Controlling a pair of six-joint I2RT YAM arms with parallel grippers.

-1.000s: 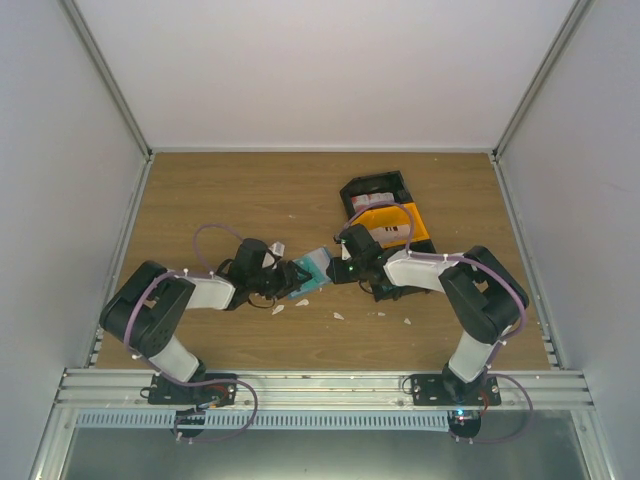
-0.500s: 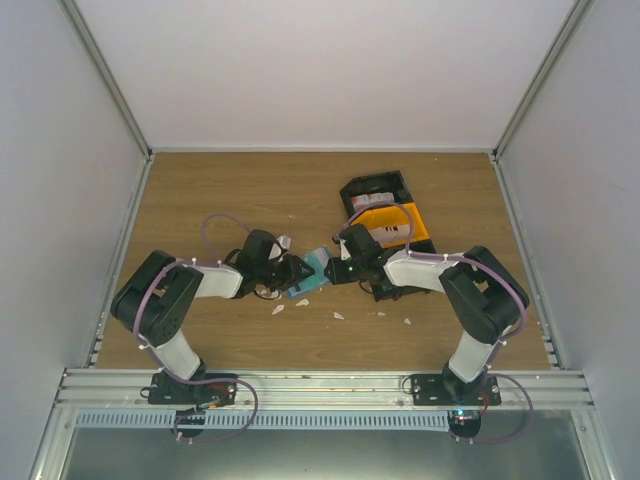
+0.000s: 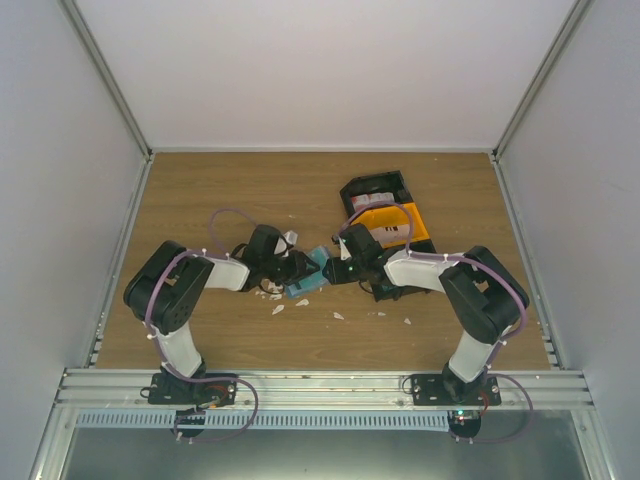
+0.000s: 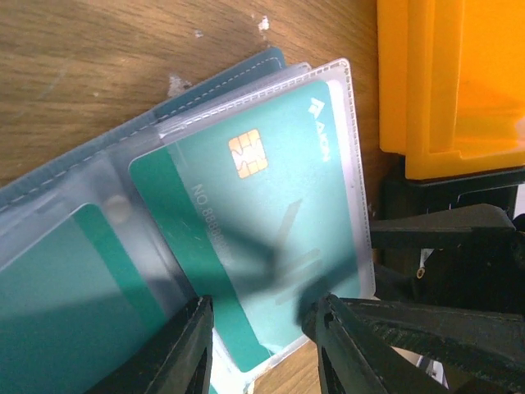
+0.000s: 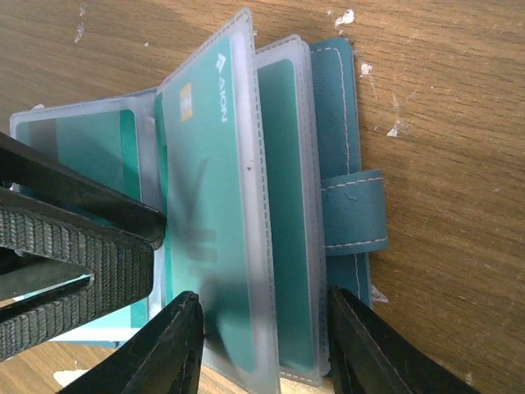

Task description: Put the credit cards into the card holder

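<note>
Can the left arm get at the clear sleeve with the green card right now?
Likely yes: the left tool has its open jaws either side of the sleeve edge, with nothing in the way. The right tool crowds in close, though.

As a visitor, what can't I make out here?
- Top view: the card holder is tiny, largely covered by the left gripper and right gripper; its cards don't show.
- Left wrist view: the lower edge of the green card is hidden behind the fingers, and shadow blurs its number.
- Right wrist view: the left gripper's fingers cover the holder's left page.
- Top view: contents of the orange bin are too small, partly under the right arm.
</note>
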